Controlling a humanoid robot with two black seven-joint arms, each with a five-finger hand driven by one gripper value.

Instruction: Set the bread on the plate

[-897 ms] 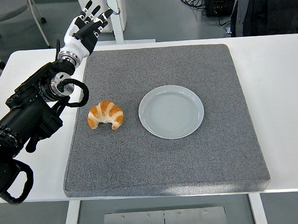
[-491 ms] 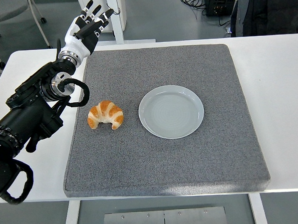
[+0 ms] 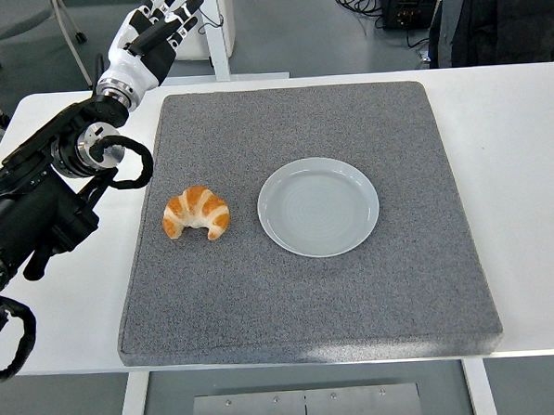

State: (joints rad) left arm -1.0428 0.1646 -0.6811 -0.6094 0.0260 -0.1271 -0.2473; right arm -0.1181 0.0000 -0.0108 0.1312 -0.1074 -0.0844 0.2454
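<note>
A golden croissant lies on the grey mat, left of centre. A pale grey-green plate sits empty in the middle of the mat, just right of the croissant. My left hand is white and black, with its fingers spread and holding nothing. It is raised over the table's far left edge, well beyond the croissant. The black left arm comes in from the left edge. My right arm is out of view.
The mat covers most of the white table. Chair legs and a white post stand on the floor beyond the table. A dark garment and cables show at the top right.
My left hand and arm have moved up a little. The croissant and the plate have not moved.
</note>
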